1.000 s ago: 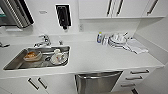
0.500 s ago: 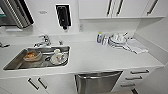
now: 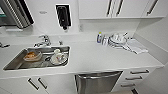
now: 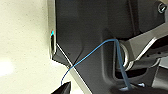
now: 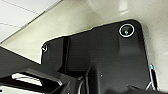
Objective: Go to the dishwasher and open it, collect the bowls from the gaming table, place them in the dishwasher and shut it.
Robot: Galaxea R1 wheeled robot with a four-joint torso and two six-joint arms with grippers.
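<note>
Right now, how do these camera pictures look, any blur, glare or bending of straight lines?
Head view: soft and blocky, the counter edge bows from the wide lens, and the dishwasher front carries a pale sheen. Left wrist view: the floor is washed out with a bright patch, and the near dark plate is blurred. Right wrist view: similar close-up blur, with glare on the pale floor.

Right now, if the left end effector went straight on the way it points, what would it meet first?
Most likely the robot's own dark plate, close in front; beside its edge lies pale floor. Depth is unclear.
</note>
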